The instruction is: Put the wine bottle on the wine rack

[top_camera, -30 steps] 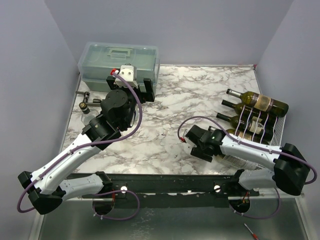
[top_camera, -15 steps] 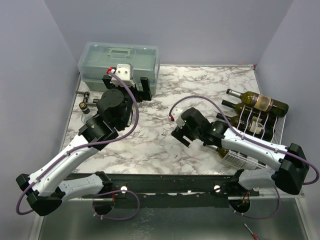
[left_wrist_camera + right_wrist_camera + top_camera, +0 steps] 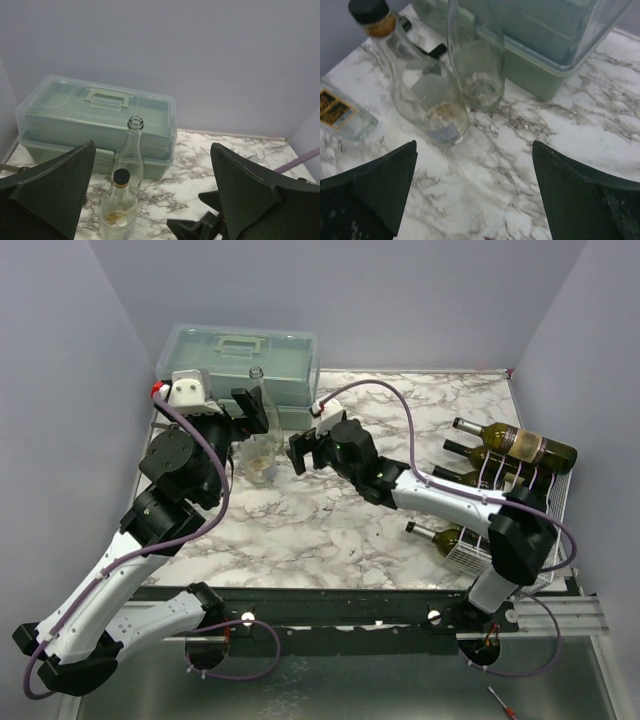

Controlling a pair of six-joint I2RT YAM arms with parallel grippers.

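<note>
The right gripper [image 3: 474, 145] is spread wide and holds nothing. It hangs well above the marble table [image 3: 530, 165], just short of two upright clear bottles. One is a squat capped bottle [image 3: 427, 95] with a cork under a black top. Just beside it, the taller open-necked bottle [image 3: 475, 70] stands close against the grey-green toolbox [image 3: 535, 35]. The left gripper [image 3: 152, 150] is equally wide and empty, and faces the same pair. The white wire wine rack [image 3: 556, 488] sits at the table's right edge, well apart from them, with dark bottles [image 3: 515, 443] lying across it.
</note>
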